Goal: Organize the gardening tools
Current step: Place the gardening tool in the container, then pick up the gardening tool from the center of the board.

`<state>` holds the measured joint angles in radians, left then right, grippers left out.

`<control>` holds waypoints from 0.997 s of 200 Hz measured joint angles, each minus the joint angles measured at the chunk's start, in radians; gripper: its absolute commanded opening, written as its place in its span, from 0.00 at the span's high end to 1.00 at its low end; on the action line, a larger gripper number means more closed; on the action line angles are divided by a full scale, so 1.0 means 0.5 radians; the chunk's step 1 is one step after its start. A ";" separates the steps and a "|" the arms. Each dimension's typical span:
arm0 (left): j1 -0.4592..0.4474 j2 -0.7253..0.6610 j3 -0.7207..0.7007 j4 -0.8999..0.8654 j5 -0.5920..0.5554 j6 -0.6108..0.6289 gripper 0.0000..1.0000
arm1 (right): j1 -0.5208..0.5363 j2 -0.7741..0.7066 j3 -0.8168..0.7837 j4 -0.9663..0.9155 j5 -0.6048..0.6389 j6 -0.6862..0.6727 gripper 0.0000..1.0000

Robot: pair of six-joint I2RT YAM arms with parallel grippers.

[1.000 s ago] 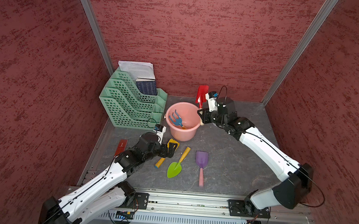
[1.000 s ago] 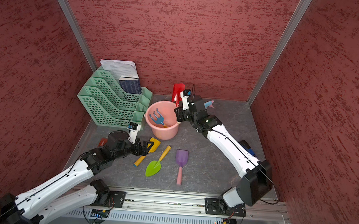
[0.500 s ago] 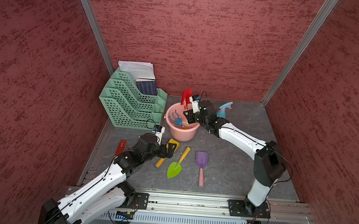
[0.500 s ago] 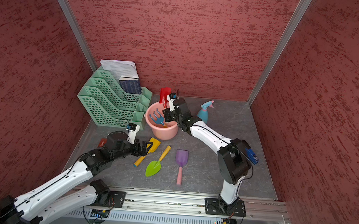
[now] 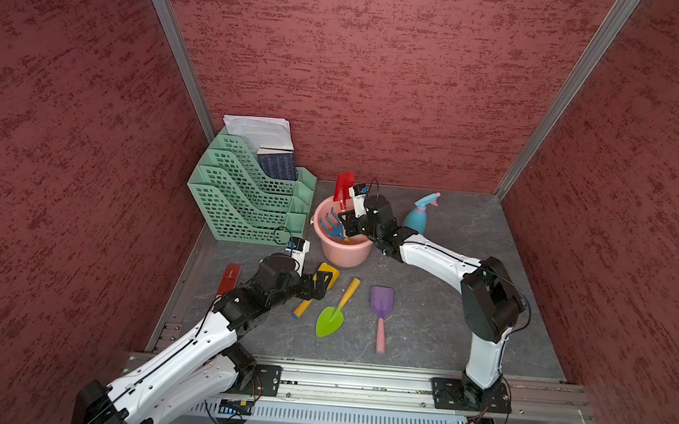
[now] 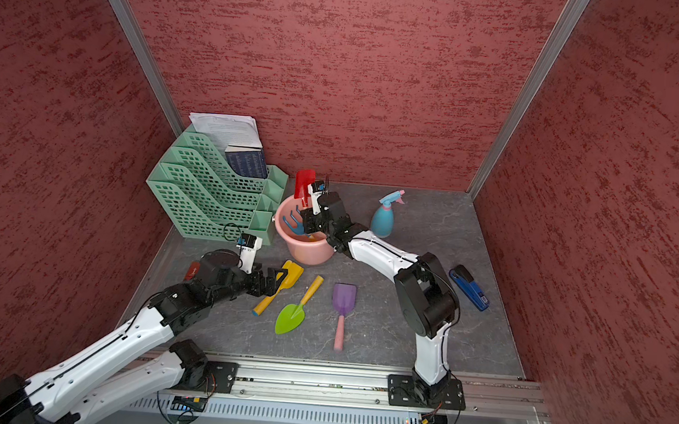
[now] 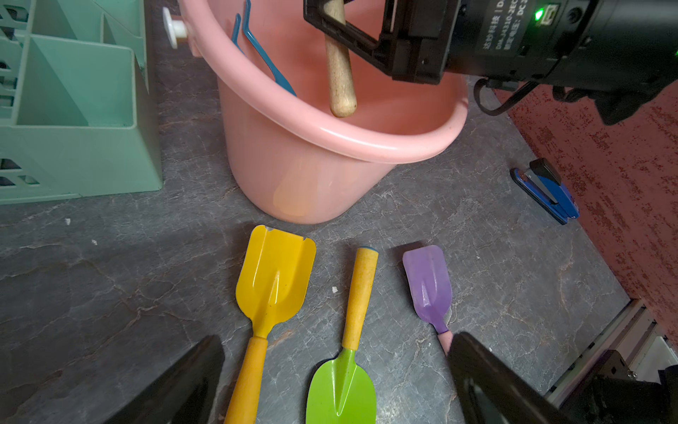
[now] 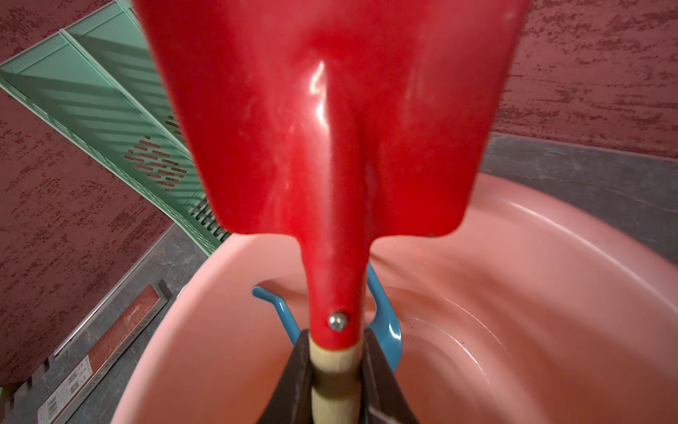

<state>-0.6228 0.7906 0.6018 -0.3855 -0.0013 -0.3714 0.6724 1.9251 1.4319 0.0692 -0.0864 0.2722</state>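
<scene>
**Grey tabletop point(image 5: 445, 310): red shovel point(image 5: 343, 185) poised over pink bucket point(image 5: 342, 258)**

In both top views, the shovel is held near upright, blade up, by the right gripper point(image 5: 348, 222) over the bucket, where a blue fork-rake point(image 5: 330, 225) is leaned. From the left wrist, the left gripper point(image 7: 335, 339) is seen spread wide about the handle of the yellow shovel point(image 7: 275, 279), green trowel point(image 7: 341, 389) and purple shovel point(image 7: 427, 282) alongside. From the right wrist, fingers point(image 8: 381, 381) are seen clamped on the wooden handle below the blade.

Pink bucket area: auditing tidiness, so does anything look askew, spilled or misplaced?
Nothing spilled or damaged. The bucket stands upright, the blue fork-rake leaning inside, the red shovel held blade-up over it by the right gripper. Only the blue stapler, no garden tool, looks misplaced.
</scene>
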 measured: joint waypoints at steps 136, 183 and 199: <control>0.002 0.031 0.001 -0.169 -0.098 -0.001 0.00 | 0.002 0.018 0.029 0.083 0.106 0.006 0.39; 0.002 0.249 0.085 -0.346 -0.106 0.003 0.03 | 0.002 -0.048 0.005 0.076 0.111 0.010 0.27; 0.002 0.336 0.124 -0.396 -0.106 0.005 0.06 | 0.002 -0.162 -0.063 0.066 0.110 0.027 0.22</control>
<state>-0.6220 0.9588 0.6636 -0.5835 -0.0544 -0.3691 0.6731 1.8442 1.4006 0.1020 -0.0315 0.2855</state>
